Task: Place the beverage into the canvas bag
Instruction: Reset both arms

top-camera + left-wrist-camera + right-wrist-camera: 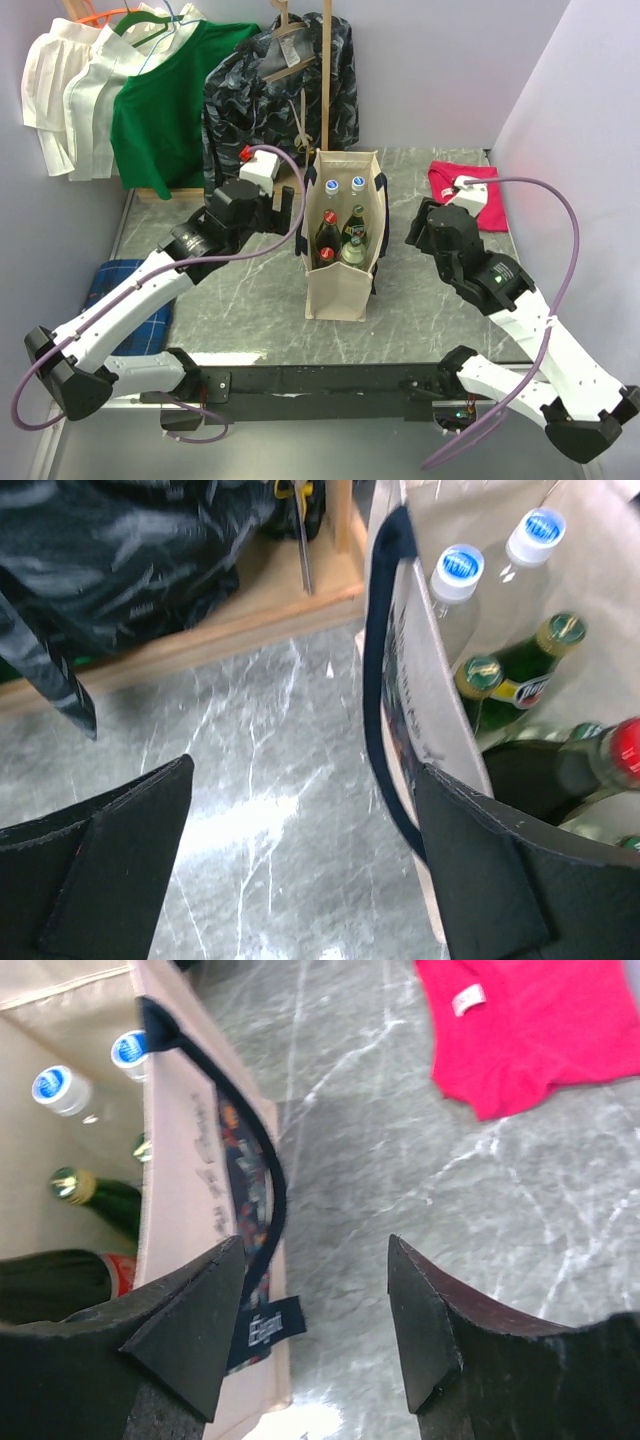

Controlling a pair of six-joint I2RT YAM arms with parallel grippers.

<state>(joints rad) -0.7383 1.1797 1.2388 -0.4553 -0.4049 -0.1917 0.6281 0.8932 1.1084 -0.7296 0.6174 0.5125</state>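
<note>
Bottles (pixel 340 234) are standing upright inside the canvas bag (pixel 340 292); I am holding my left gripper (pixel 300 780) spread wide, empty, beside its left wall and my right gripper (pixel 315 1250) parted, empty, beside its right wall.

Bright even light, tabletop (pixel 250 815) glare, soft shadow beside canvas bag (pixel 340 290)

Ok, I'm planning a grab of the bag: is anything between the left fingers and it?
Nothing visible does. The left fingers stand open right beside the bag, at its side wall and navy handle, with only bare table showing in the gap.
</note>
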